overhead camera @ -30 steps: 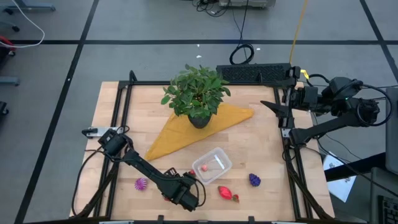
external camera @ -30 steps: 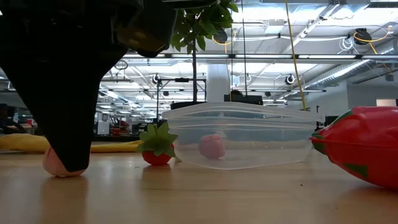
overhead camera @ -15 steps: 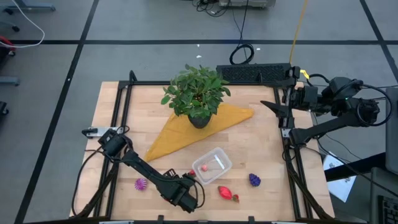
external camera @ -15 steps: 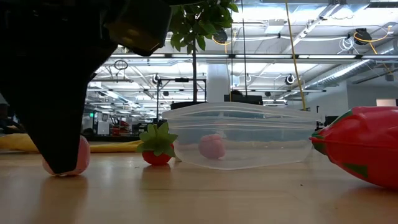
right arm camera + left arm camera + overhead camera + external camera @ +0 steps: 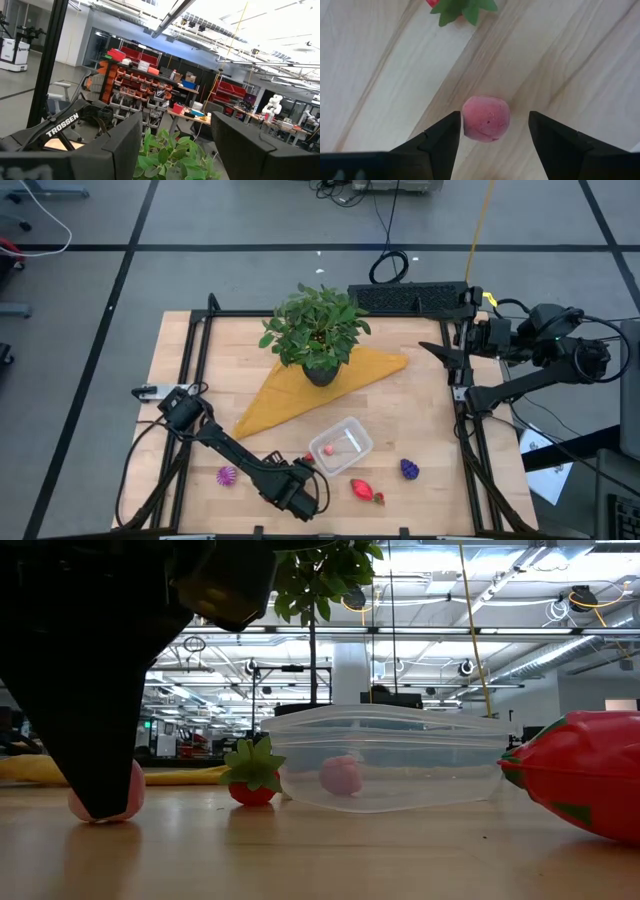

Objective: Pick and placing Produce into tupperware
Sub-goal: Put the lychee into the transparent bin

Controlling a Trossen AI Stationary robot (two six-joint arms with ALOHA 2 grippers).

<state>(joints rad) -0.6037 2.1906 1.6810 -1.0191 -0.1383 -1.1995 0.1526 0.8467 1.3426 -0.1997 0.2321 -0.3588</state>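
Note:
My left gripper (image 5: 298, 496) hangs low over the table's near edge, pointing down and open. A pink round fruit (image 5: 486, 119) lies on the wood between its fingers, close to one finger and well apart from the other. In the low view a dark finger (image 5: 95, 740) stands in front of that fruit (image 5: 128, 792). The clear tupperware (image 5: 341, 446) (image 5: 390, 770) sits just beyond and holds one pink piece (image 5: 341, 775). A small strawberry (image 5: 252, 780) (image 5: 461, 7) lies beside its left wall. My right gripper (image 5: 440, 352) waits open at the table's right rail. My left gripper stands astride the pink round fruit from above. One finger (image 5: 451, 131) is right beside the fruit's side (image 5: 465, 120); I cannot tell whether they touch. The fruit rests on the table.
A red, green-leaved fruit (image 5: 366, 491) (image 5: 585, 785) lies right of my left gripper. A purple knobbly piece (image 5: 409, 469) lies farther right, and a magenta spiky piece (image 5: 228, 475) to the left. A potted plant (image 5: 318, 330) stands on a yellow cloth (image 5: 300, 395) behind the tupperware.
My left gripper has stayed low and open. In the low view the pink fruit, earlier peeking out under the finger's tip, now shows beside the finger on its right. Since half a second ago nothing has moved.

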